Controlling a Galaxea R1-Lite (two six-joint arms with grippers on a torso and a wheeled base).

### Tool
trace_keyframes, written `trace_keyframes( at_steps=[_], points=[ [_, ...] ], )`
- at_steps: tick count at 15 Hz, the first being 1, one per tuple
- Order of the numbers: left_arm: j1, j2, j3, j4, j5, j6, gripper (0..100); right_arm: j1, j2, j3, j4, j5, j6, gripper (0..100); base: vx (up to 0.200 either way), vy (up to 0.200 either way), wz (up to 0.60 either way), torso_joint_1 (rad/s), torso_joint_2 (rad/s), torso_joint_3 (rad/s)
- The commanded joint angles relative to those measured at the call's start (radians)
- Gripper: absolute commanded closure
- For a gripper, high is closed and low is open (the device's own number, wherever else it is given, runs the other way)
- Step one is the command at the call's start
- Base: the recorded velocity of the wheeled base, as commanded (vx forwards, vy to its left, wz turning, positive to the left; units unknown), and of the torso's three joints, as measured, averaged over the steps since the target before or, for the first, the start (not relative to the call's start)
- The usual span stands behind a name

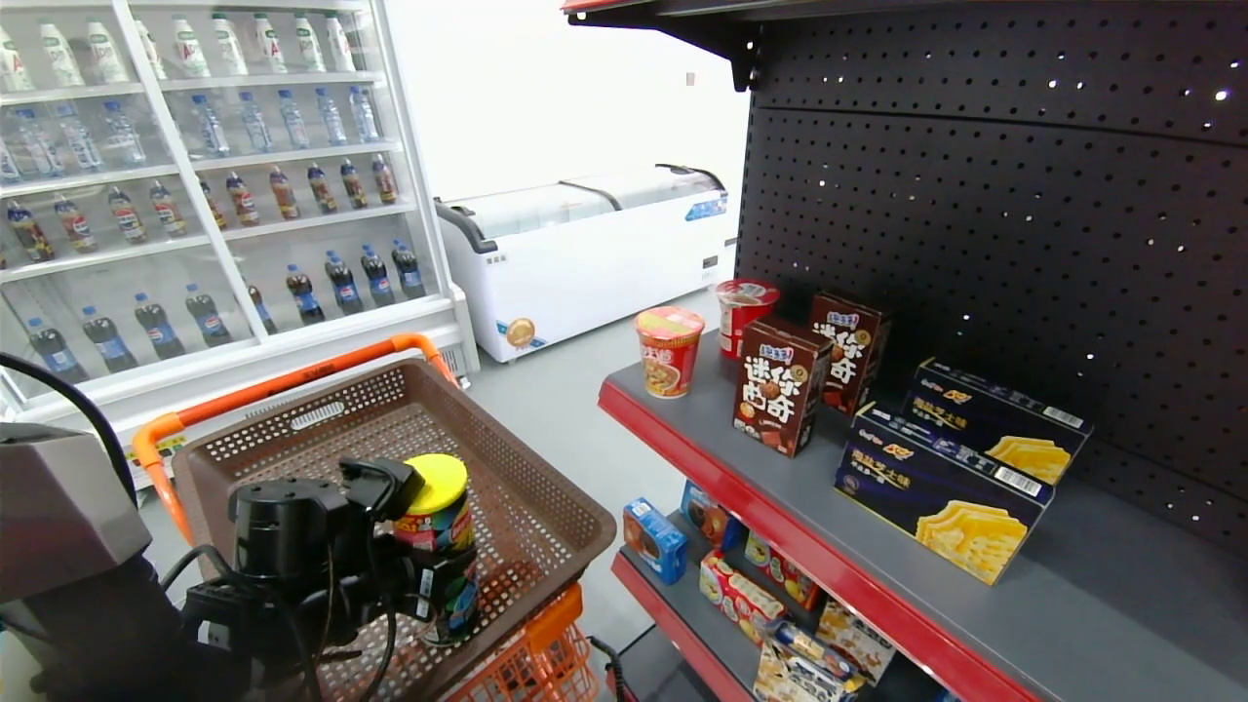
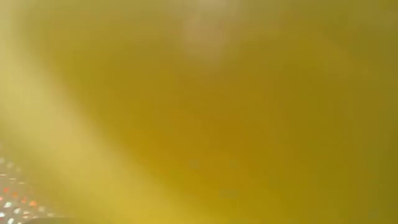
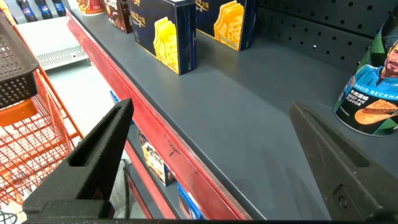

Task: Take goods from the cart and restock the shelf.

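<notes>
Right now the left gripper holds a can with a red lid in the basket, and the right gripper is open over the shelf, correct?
Not quite. The head view shows the lid is yellow, not red. The rest stands: the left gripper holds the can in the basket, and the right gripper is open over the shelf.
</notes>
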Motion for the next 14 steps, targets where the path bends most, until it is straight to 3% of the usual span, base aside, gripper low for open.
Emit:
trace_keyframes(
  at_steps=[1, 4, 7, 10, 14],
  points=[
    [0.001, -0.093, -0.006, 0.011, 0.035, -0.010, 100, 0.000, 0.000, 0.000, 0.000, 0.001, 0.000, 0, 0.000, 0.000, 0.00, 0.000, 0.00, 0.000],
    [0.007, -0.288, -0.049, 0.128, 0.069, -0.033, 100, 0.000, 0.000, 0.000, 0.000, -0.001, 0.000, 0, 0.000, 0.000, 0.00, 0.000, 0.00, 0.000],
    [0.035, -0.521, -0.104, 0.353, 0.104, -0.033, 100, 0.000, 0.000, 0.000, 0.000, 0.001, 0.000, 0, 0.000, 0.000, 0.00, 0.000, 0.00, 0.000],
    [0.039, -0.782, -0.125, 0.682, 0.038, -0.027, 100, 0.000, 0.000, 0.000, 0.000, 0.001, 0.000, 0, 0.000, 0.000, 0.00, 0.000, 0.00, 0.000],
    [0.070, -1.006, -0.104, 0.804, 0.012, -0.035, 100, 0.000, 0.000, 0.000, 0.000, 0.001, 0.000, 0, 0.000, 0.000, 0.00, 0.000, 0.00, 0.000]
  ],
)
